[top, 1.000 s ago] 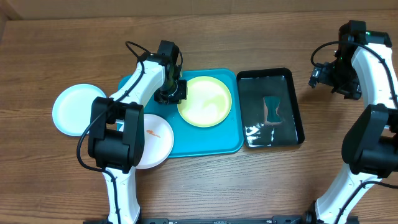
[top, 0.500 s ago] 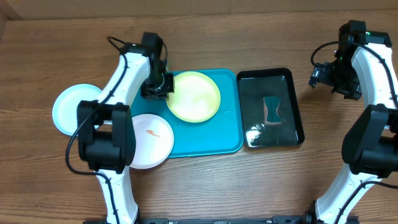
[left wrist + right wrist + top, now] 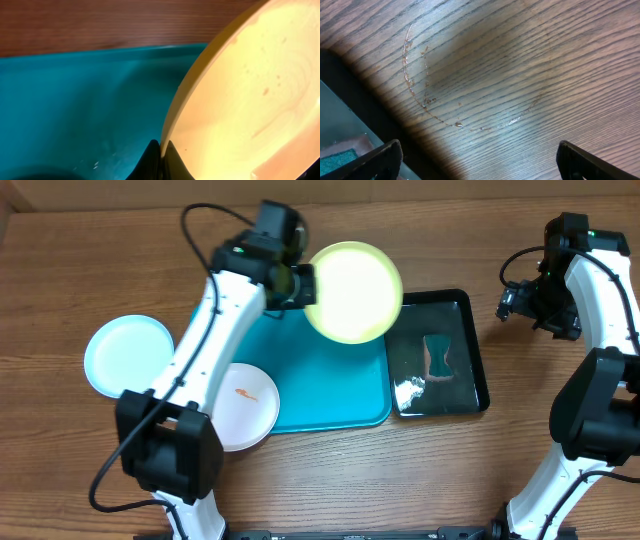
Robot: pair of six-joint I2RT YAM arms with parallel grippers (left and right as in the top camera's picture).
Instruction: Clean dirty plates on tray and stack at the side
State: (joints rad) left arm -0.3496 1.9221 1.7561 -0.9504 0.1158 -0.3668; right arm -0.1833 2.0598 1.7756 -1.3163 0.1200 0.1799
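- My left gripper (image 3: 161, 155) is closed on the left rim of the yellow-green plate (image 3: 352, 292); the rim is pinched between the two fingers.
- I hold this plate above the far right corner of the turquoise tray (image 3: 330, 390). From overhead, its right side also reaches over the far left corner of the black tray (image 3: 480, 370).
- The black tray lies just right of the turquoise one. It has a wet shine inside, and a dark green sponge (image 3: 437, 357) lies in it.
- My right gripper (image 3: 480, 167) is wide open and holds nothing. It hangs over the bare counter (image 3: 80, 260) at the far right, beside the black tray, where a faint ring mark (image 3: 420, 85) shows on the wood.
- Nothing lies between the held plate and the sponge.
- The yellow-green plate is round and shallow. Close up, its inside is pale, with some small brownish specks and faint curved streaks.
- The white plate (image 3: 245, 405) lies at the near left, partly over the left rim of the turquoise tray, and has a small orange smear (image 3: 243, 392).
- The pale blue plate (image 3: 128, 357) lies on the counter, left of the tray.
- Count: three plates, two trays, one sponge.
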